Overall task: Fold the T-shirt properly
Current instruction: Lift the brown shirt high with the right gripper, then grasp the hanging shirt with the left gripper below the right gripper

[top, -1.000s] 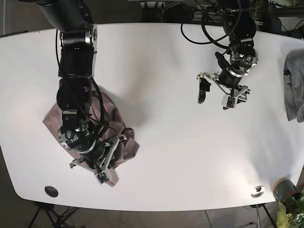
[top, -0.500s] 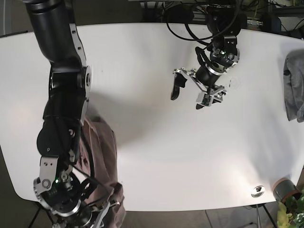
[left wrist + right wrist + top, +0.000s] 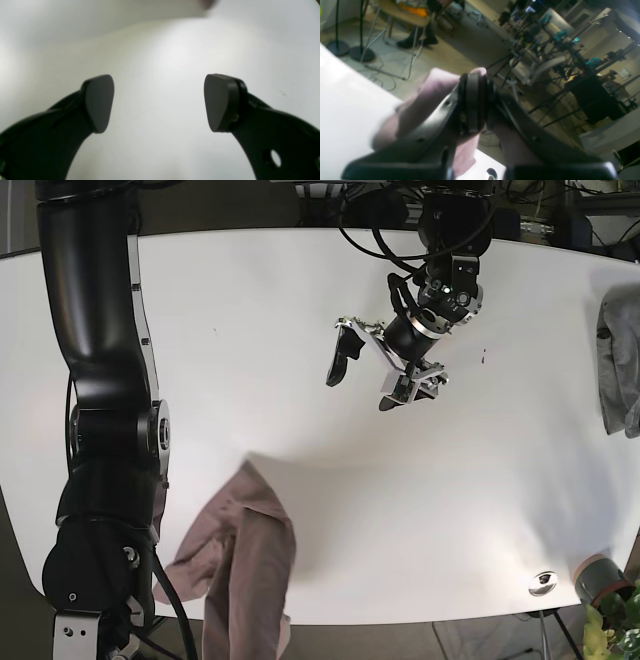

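Note:
The mauve T-shirt [image 3: 243,572] hangs in a long bunch from my raised right gripper, over the table's front left. In the right wrist view my right gripper [image 3: 475,100] is shut on a fold of the shirt [image 3: 427,92], held up with the room's floor behind it. In the base view only that arm's links [image 3: 100,480] show; the gripper is below the frame. My left gripper [image 3: 368,378] is open and empty above the table's middle back. The left wrist view shows the left gripper [image 3: 158,102] over bare white table, jaws wide apart.
A grey garment [image 3: 620,360] lies at the white table's [image 3: 300,310] right edge. A small silver disc [image 3: 542,582] and a grey pot with a plant [image 3: 600,580] sit at the front right corner. Chairs, stands and tripods fill the room beyond the table.
The right arm has lifted the shirt from a heap at mid left high above the table's front left, so that it hangs down. The left gripper has moved left toward the table's middle, still open.

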`<state>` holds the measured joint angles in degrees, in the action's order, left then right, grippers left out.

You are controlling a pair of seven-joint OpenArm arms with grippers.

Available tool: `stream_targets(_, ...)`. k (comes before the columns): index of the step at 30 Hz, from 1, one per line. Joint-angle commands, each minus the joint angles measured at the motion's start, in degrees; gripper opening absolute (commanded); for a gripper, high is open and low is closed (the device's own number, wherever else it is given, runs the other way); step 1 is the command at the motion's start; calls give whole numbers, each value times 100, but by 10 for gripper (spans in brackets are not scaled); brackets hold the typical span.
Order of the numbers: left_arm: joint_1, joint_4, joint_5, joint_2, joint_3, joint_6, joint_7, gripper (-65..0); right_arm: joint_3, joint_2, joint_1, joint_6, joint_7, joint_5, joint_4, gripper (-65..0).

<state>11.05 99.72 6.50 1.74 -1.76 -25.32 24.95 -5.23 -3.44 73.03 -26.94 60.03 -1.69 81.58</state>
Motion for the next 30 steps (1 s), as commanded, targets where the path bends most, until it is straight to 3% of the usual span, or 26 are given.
stream_targets(1,-177,230,84,33,-22,-4,-143,-133,27,-29,177,43,-126,7,-75,-629)
stream_targets(4,-309,230,84,94,5,110,-143,-133,27,-12,177,43,-126,-2,-162,-629)
stream_targets(9,-643,-16,84,103,-110,1095,-143,-129,53,-21,177,43,-126,-28,-162,-629)
stream_targets(12,-986,-394,84,86,-277,1455,-143,-128,62,-21,177,43,-126,-37,-162,-629)
stream_targets(22,-1804,-1502,128,112,-778,1508,-143,-126,62,-21,177,43,-135,-37,-154,-629)
stream_targets(30,-2516,-2715,128,604,-866,1490,-222,-126,62,-21,177,43,-135,-37,-162,-629)
